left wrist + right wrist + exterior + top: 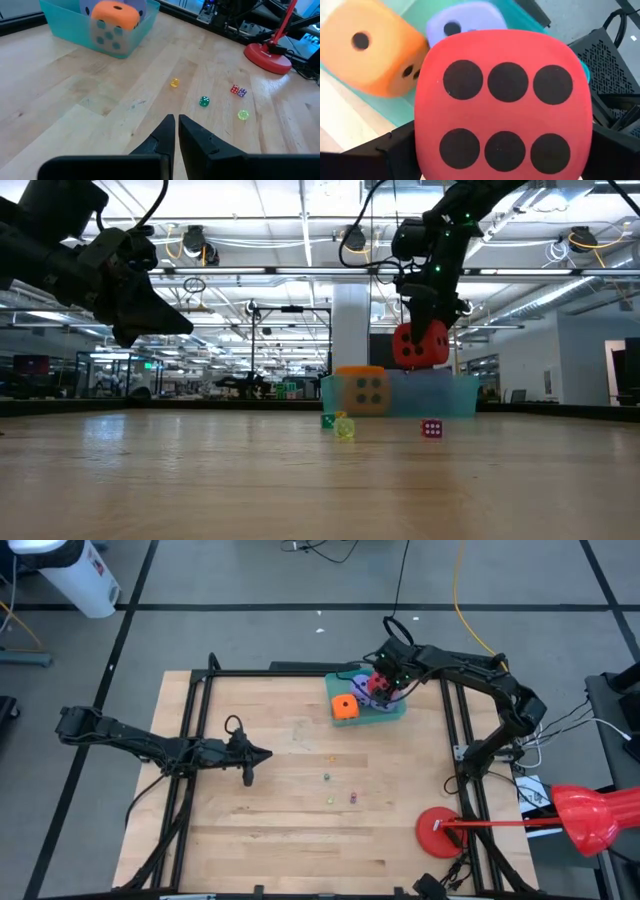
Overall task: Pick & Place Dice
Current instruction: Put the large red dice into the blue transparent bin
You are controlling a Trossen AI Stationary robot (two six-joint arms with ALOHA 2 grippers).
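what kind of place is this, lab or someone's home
Most likely a robotics lab in a large open industrial or office hall, not a home. A wooden table sits on a taped grey floor, with exposed ceiling pipes and lights and cables trailing across the floor.

The dark right gripper (383,683) clamps a red cube at one o'clock; the dark left gripper (262,754), fingers together, waits at nine.

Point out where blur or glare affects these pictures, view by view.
Right wrist view: the orange die is soft and smeared, while the red die in the right end effector is sharp. Low view: ceiling lights glare, the arms dark against them. Left wrist view: the teal bin is slightly soft.
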